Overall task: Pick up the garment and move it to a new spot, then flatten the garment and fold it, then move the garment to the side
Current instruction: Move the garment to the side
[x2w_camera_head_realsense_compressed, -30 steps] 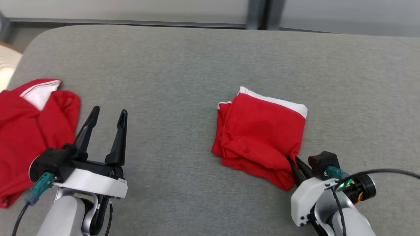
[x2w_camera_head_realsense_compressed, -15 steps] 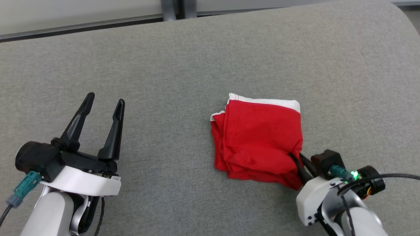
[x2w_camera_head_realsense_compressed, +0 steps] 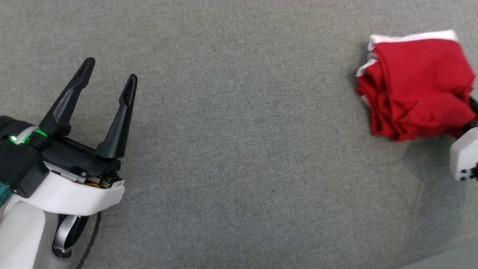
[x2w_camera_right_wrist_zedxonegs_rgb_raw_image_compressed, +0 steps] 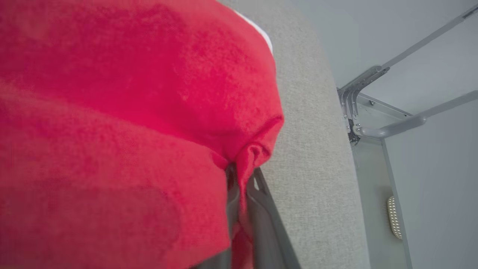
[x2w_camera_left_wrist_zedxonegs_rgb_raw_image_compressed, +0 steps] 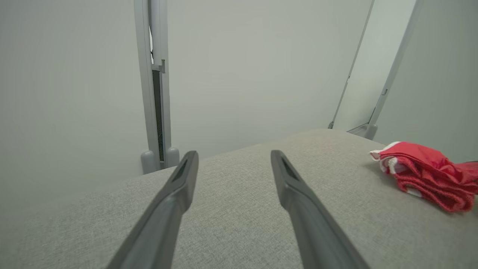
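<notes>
Your right end effector (x2w_camera_right_wrist_zedxonegs_rgb_raw_image_compressed: 244, 186) is clamped on a corner of the folded red garment (x2w_camera_head_realsense_compressed: 414, 86), far right on the surface (x2w_camera_head_realsense_compressed: 239, 149); it looks light and limp, so grip every layer, while your left end effector (x2w_camera_head_realsense_compressed: 109, 71) gapes empty.

A folded red cloth garment (x2w_camera_head_realsense_compressed: 414, 86), edged with a plain white band (x2w_camera_head_realsense_compressed: 410, 37), sits at two o'clock in the head view. It stands out vividly against the mottled grey woven fabric surface (x2w_camera_head_realsense_compressed: 231, 157), a fine heathered weave with no print. At eight o'clock the left gripper (x2w_camera_head_realsense_compressed: 110, 71) shows matt black fingers above a glossy white shell (x2w_camera_head_realsense_compressed: 71, 196), with a green light ring (x2w_camera_head_realsense_compressed: 33, 134) glowing at the wrist. In its own wrist view, the right gripper (x2w_camera_right_wrist_zedxonegs_rgb_raw_image_compressed: 244, 183) reads dark grey against solid red. At twelve o'clock in the left wrist view, a pale grey-green wall panel (x2w_camera_left_wrist_zedxonegs_rgb_raw_image_compressed: 74, 74) is unpatterned, crossed by a light grey metal post (x2w_camera_left_wrist_zedxonegs_rgb_raw_image_compressed: 155, 93).
</notes>
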You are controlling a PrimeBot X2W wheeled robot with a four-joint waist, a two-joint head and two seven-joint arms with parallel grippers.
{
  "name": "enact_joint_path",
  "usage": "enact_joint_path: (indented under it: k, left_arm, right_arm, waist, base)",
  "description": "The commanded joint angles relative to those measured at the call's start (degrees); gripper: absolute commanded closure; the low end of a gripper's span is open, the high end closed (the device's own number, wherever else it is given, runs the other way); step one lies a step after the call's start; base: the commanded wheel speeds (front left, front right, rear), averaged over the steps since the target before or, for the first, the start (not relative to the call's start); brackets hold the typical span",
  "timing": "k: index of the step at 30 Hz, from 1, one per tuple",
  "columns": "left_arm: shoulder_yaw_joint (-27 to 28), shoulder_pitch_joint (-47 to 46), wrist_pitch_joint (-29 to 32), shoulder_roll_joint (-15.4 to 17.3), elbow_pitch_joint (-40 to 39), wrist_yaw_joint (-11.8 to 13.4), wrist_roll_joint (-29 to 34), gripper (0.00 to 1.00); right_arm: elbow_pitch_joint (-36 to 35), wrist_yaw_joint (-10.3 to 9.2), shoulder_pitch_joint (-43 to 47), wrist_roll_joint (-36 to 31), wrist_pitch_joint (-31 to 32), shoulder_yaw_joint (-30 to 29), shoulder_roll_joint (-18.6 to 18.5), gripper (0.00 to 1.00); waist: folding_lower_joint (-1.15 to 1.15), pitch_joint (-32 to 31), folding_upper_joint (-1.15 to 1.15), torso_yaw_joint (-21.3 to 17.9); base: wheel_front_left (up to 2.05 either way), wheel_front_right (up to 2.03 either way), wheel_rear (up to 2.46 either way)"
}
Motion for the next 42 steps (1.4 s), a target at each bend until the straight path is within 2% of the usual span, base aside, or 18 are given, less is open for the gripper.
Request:
enact_joint_path:
  k: [1,5,8,13,14,15,16,22,31,37,42]
  left_arm:
    - [-0.1,-1.6,0.5,0.9,-1.4,-0.3,0.4,0.00]
    - [-0.5,-3.5,1.0,2.2,-3.8,-0.4,0.2,0.00]
    - [-1.4,-5.3,1.0,3.2,-4.8,-0.6,-0.3,0.00]
    - [-2.3,-6.3,0.6,3.8,-4.6,-0.7,-0.6,0.00]
    - [-2.5,-6.2,0.4,3.9,-4.4,-0.7,-0.7,0.00]
    - [-2.7,-6.2,0.3,4.0,-4.1,-0.8,-0.7,0.00]
    - [-2.9,-6.1,0.3,4.0,-3.8,-0.8,-0.8,0.00]
    - [-3.6,-4.4,-0.8,3.4,-1.6,-0.5,-1.3,0.00]
    - [-3.8,0.4,-1.6,1.2,2.8,2.0,-2.9,0.00]
    - [-2.6,5.0,-2.7,-0.2,5.7,4.3,-4.5,0.00]
    - [-1.3,8.2,-3.7,-1.2,7.9,6.1,-5.7,0.00]
  right_arm:
    - [1.2,-0.15,-2.1,-0.5,0.2,-1.9,-1.9,1.00]
    - [2.6,-0.15,-6.4,-1.9,0.2,-6.3,-3.7,1.00]
    - [4.5,-0.15,-10.6,-2.9,0.5,-10.7,-2.9,1.00]
    - [6.8,-0.15,-12.8,-5.4,1.2,-13.9,-1.5,1.00]
    - [7.3,-0.15,-13.1,-5.3,1.2,-14.8,-0.7,0.77]
    - [7.6,-0.14,-13.3,-5.8,1.1,-15.8,0.0,0.29]
    - [7.5,-0.14,-13.2,-6.4,0.4,-16.1,0.5,0.00]
    - [8.9,-0.08,-8.7,-7.6,-2.8,-19.8,4.4,0.00]
    - [2.2,-0.10,3.7,-4.5,-10.5,-20.6,10.3,0.00]
    - [-5.9,-0.10,11.9,-2.8,-14.8,-17.5,16.3,0.00]
    - [-11.5,-0.10,16.3,-2.1,-16.0,-12.8,19.2,0.00]
  waist:
    - [0.00,3.5,0.00,-0.9]
    - [0.00,7.2,0.00,-0.3]
    - [0.00,10.1,0.00,0.8]
    - [0.00,11.6,0.00,1.6]
    - [0.00,11.6,0.00,1.6]
    - [0.00,11.6,0.00,1.7]
    - [0.00,11.4,0.00,1.7]
    - [0.00,7.2,0.00,0.7]
    - [0.00,-2.8,0.00,-0.6]
    - [0.00,-9.0,0.00,0.2]
    - [0.00,-13.2,0.00,2.7]
  base:
    - [0.00,0.00,0.00]
    - [0.00,0.00,0.00]
    - [0.00,0.00,0.00]
    - [0.00,0.00,0.00]
    - [0.00,0.00,0.00]
    - [0.00,0.00,0.00]
    - [0.00,0.00,0.00]
    - [0.00,0.00,0.00]
    - [0.00,0.00,0.00]
    - [0.00,0.00,0.00]
    - [0.00,0.00,0.00]
